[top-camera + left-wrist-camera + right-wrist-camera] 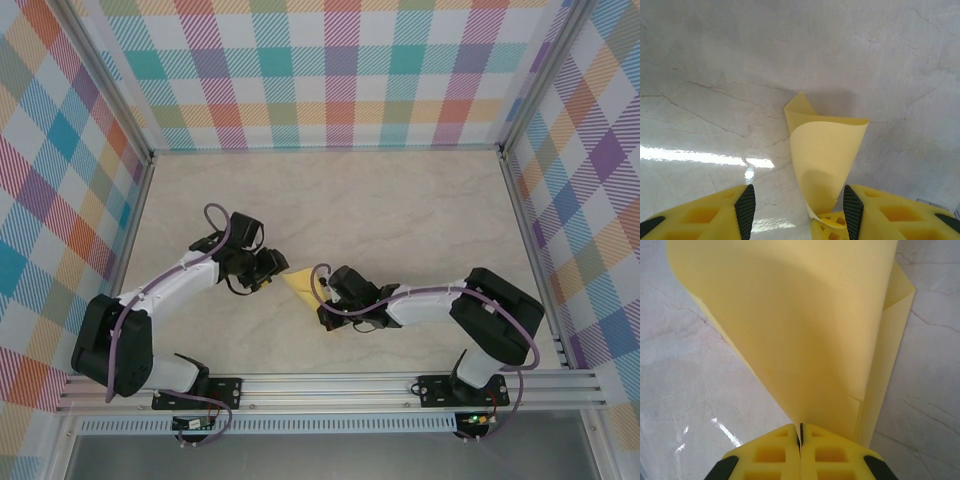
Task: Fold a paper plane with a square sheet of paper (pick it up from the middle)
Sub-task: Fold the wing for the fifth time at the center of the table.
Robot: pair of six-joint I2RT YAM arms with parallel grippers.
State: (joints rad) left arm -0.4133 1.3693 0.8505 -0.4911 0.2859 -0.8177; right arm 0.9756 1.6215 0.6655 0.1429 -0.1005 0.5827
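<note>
Your right tool [800,436] is shut tight, and it pinches the bottom of the sheet of paper [805,340] between its two yellow fingers [770,456]. From that wrist you see the pale-yellow sheet curl up and over, and a second layer peeks out along its right side.

Your left tool [799,212] is about half open. Its black pads [746,210] stand apart, one on each side of the paper, and they do not squeeze it. From that wrist the paper looks like a cone that gets thin down near the tool. A pointed corner sticks up behind it. A yellow tip of the right tool sits low down, just under the paper.

From above, you see both tools meet nose to nose near the middle of the pale, stone-look worktop [400,210]. The paper is the small yellow bit between them. Bright checked walls [340,60] stand around the worktop on three sides.
</note>
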